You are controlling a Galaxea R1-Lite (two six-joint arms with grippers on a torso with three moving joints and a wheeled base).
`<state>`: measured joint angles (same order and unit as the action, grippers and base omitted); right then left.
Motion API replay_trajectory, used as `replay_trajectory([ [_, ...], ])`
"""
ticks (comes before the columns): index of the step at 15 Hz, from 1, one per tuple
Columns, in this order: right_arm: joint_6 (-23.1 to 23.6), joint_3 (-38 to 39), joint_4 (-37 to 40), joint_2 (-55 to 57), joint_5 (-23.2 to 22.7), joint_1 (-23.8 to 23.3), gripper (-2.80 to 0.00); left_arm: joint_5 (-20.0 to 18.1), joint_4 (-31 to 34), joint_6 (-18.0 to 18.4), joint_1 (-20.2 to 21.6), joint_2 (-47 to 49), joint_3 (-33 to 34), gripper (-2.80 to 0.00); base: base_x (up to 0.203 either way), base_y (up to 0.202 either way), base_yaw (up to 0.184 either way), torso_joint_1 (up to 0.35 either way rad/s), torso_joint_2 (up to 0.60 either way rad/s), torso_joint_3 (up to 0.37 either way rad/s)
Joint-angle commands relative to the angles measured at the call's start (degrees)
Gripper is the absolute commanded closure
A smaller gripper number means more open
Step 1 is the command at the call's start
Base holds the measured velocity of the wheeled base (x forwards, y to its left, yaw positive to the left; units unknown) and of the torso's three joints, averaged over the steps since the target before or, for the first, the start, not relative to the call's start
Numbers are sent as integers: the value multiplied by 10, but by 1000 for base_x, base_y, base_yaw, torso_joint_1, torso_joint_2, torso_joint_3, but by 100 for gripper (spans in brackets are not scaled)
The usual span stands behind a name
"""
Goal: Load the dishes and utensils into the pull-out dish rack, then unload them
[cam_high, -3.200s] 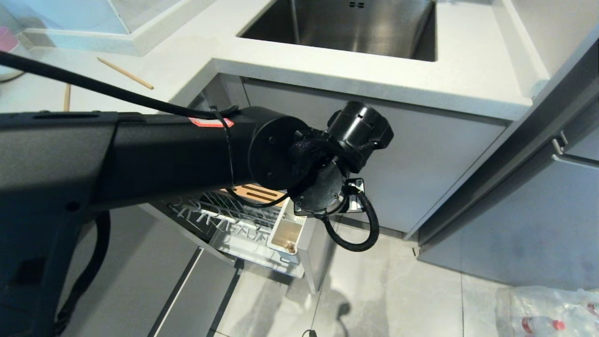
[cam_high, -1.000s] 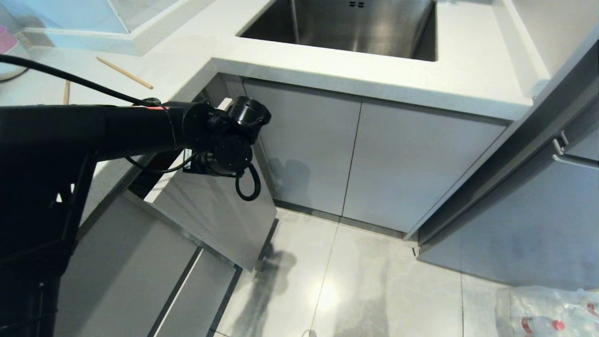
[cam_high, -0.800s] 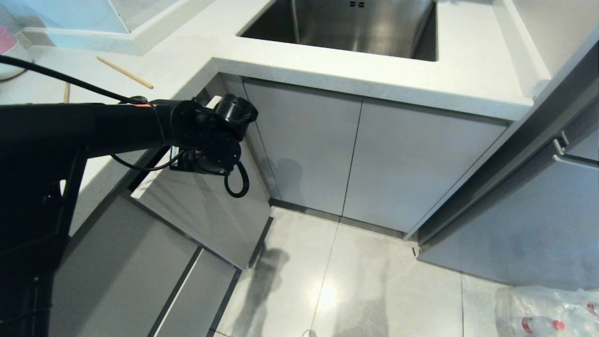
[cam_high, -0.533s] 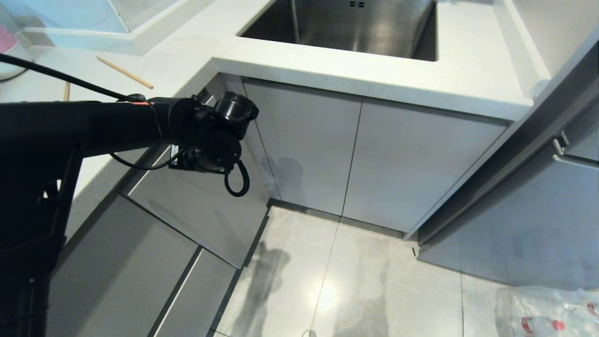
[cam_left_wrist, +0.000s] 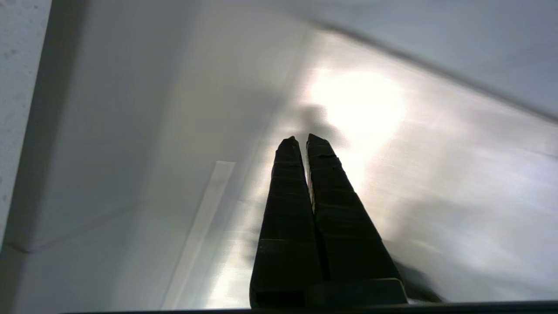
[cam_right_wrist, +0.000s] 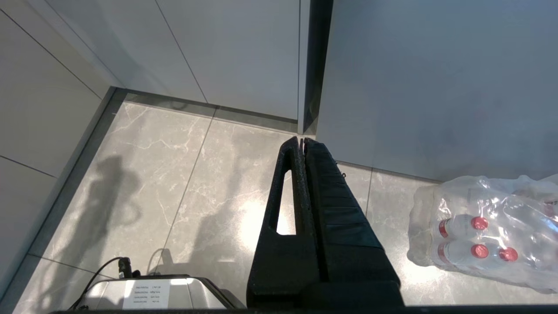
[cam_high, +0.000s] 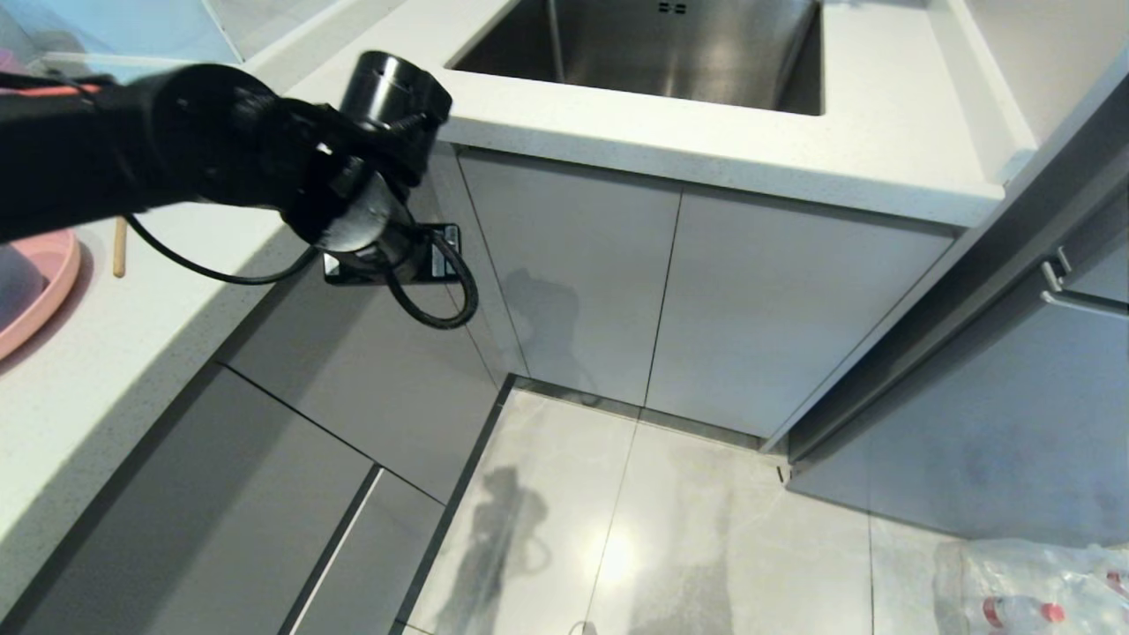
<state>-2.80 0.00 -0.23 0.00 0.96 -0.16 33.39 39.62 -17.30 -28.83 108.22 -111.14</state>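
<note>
Pink plate (cam_high: 31, 287) at 9 o'clock on white surface (cam_high: 132, 344) | chopstick (cam_high: 117, 247) just beside it | left hand (cam_left_wrist: 304, 141) fingers together, empty, facing grey cabinet front (cam_high: 353, 370) | right hand (cam_right_wrist: 301, 140) together over floor (cam_right_wrist: 174, 192).

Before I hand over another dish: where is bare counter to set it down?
Bare stretches: the countertop between the sink and its front edge, and right of the sink. Crowded: the left end, with the pink plate, a chopstick and the left arm overhead.
</note>
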Motion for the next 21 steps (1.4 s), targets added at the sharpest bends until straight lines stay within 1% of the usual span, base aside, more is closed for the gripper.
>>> replay_trajectory([
  [1, 0, 0, 0, 0, 0, 0, 0, -97, 15, -2, 1, -88, 0, 0, 0, 0, 0, 0, 0, 0],
  [3, 0, 0, 0, 0, 0, 0, 0, -192, 41, -4, 20, -172, -1, 0, 0, 0, 0, 0, 0, 0],
  [4, 0, 0, 0, 0, 0, 1, 0, -234, 59, -5, 40, -219, -1, 0, 0, 0, 0, 0, 0, 0],
  [6, 0, 0, 0, 0, 0, 0, 0, -297, 105, -4, 102, -312, 3, 0, 0, 0, 0, 0, 0, 0],
  [7, 0, 0, 0, 1, 0, 1, 0, -323, 122, 0, 142, -361, 12, 0, 0, 0, 0, 0, 0, 0],
  [8, -1, 0, 0, 0, 0, 0, 0, -340, 133, 10, 184, -412, 31, 0, 0, 0, 0, 0, 0, 0],
  [9, -1, 0, 0, 0, 0, 1, 0, -349, 137, 25, 215, -460, 59, 0, 0, 0, 0, 0, 0, 0],
  [10, 0, 0, 0, 1, 0, 0, 0, -348, 133, 43, 235, -515, 103, 0, 0, 0, 0, 0, 0, 0],
  [12, 0, 0, 0, 0, 0, 0, 0, -339, 98, 83, 254, -621, 229, 0, 0, 0, 0, 0, 0, 0],
  [14, 0, 0, 0, 0, 0, 0, 0, -324, 25, 126, 268, -724, 382, 0, 0, 0, 0, 0, 0, 0],
  [17, 0, 0, 0, 0, 0, 0, 0, -311, -123, 172, 288, -857, 609, 0, 0, 0, 0, 0, 0, 0],
  [19, 0, 0, 0, 0, 0, 0, 0, -307, -213, 193, 293, -951, 750, 0, 0, 0, 0, 0, 0, 0],
  [21, 0, 0, 0, 0, 0, 0, 0, -305, -266, 204, 292, -1019, 864, 0, 0, 0, 0, 0, 0, 0],
])
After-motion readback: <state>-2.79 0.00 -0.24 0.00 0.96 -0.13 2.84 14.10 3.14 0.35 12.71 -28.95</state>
